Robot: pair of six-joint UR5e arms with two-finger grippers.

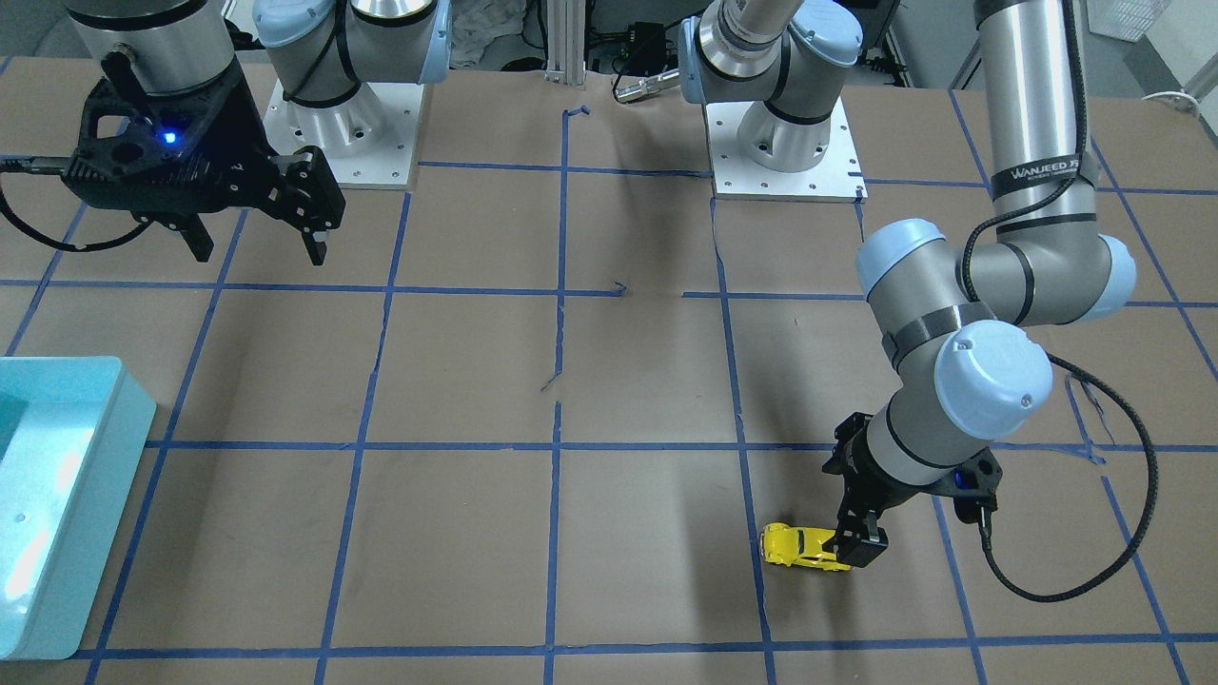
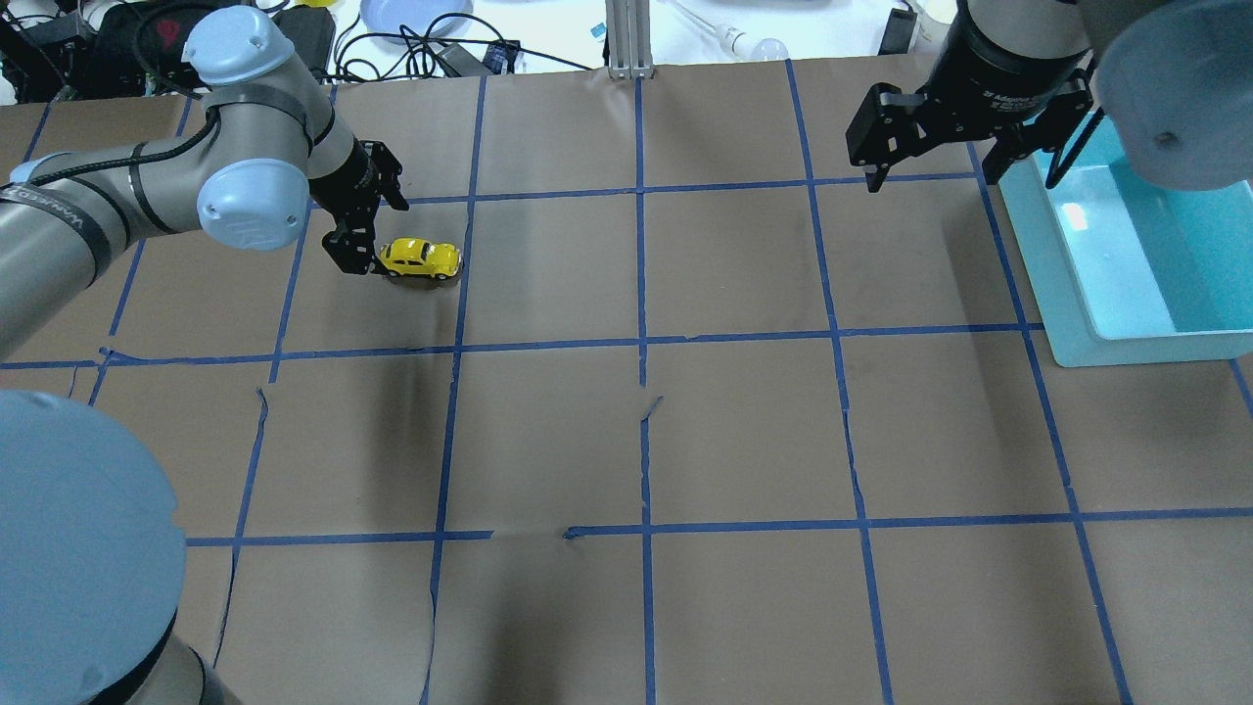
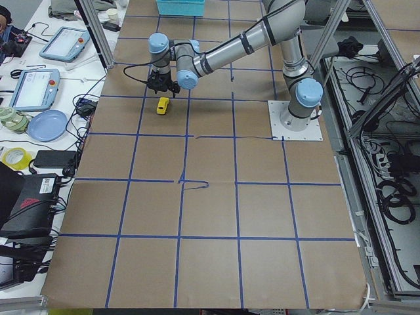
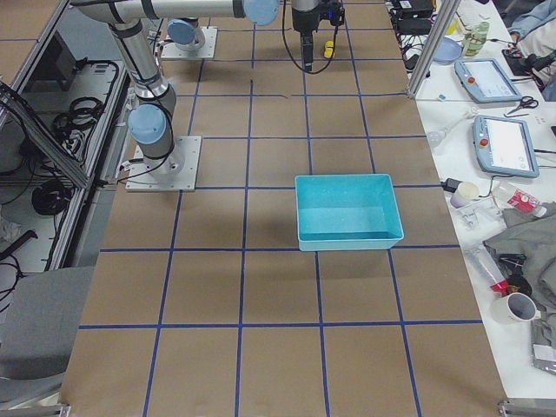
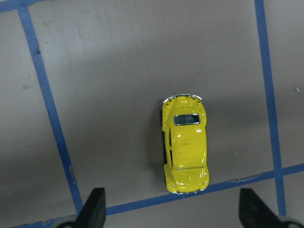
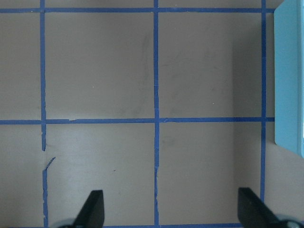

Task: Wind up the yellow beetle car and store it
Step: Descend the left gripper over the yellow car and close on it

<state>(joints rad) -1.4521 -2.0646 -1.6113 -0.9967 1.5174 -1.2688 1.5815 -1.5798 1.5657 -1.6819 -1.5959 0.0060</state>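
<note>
The yellow beetle car (image 1: 804,549) stands on its wheels on the brown paper table, also in the overhead view (image 2: 421,258) and the left wrist view (image 5: 185,152). My left gripper (image 1: 854,538) is open and low over the table, just beside one end of the car, which lies ahead of its fingertips (image 5: 92,209) and not between them. It also shows in the overhead view (image 2: 377,235). My right gripper (image 2: 930,176) is open and empty, high above the table near the teal bin (image 2: 1067,294), far from the car.
The teal bin (image 1: 57,533) sits on the table on my right side, and its edge shows in the right wrist view (image 6: 289,71). Blue tape lines grid the table. Arm bases (image 1: 785,143) stand at the robot's side.
</note>
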